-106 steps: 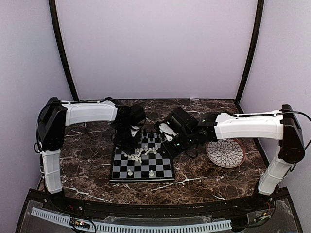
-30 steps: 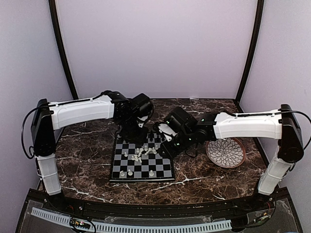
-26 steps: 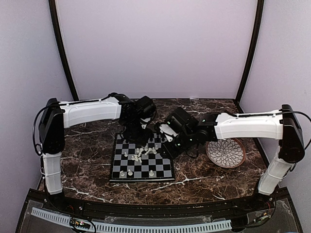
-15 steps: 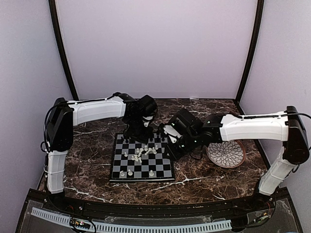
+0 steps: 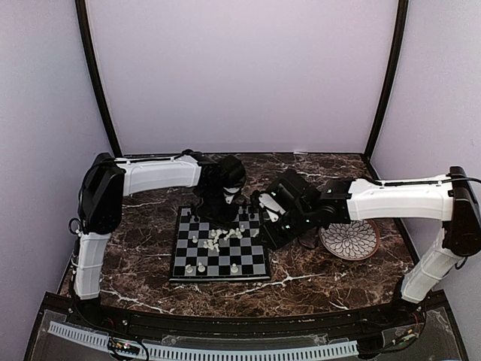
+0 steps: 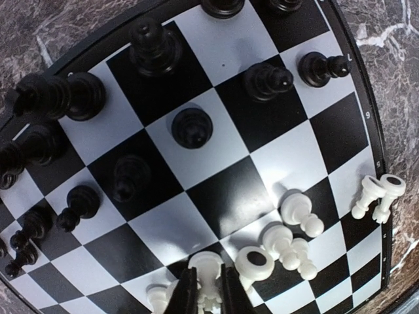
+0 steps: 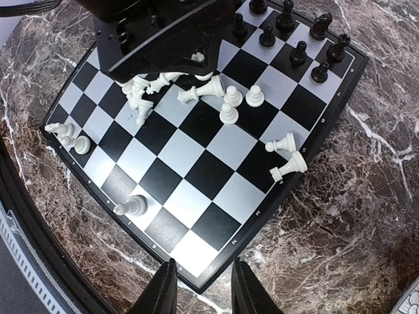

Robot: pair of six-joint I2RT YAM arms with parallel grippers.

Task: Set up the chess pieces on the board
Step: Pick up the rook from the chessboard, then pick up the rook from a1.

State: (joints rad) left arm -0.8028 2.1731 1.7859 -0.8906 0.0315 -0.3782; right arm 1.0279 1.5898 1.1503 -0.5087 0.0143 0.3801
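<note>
Black and light-grey checks inside a black rim mark the board [image 5: 225, 259], which lies at the middle of the marble table [image 5: 135, 248], with a petal-patterned plate [image 5: 348, 239] to its right. Top view: cream-white chessmen [image 5: 218, 241] lie heaped near the board's centre and a few more sit on the near rows. The left gripper [image 5: 224, 216] points down over the far half of the board, and the right gripper [image 5: 263, 232] hangs at its right edge. Left wrist view: the jaws are narrow and pressed to either side of one white chessman [image 6: 205, 271] in the heap. Black chessmen [image 6: 190, 127] stand upright on the far squares, and several white ones lie toppled just beside the fingers. Right wrist view: the fingers [image 7: 160, 291] stand moderately apart with nothing between them, above the board's near right rim. Two white pieces lie on their sides by the right edge.
</note>
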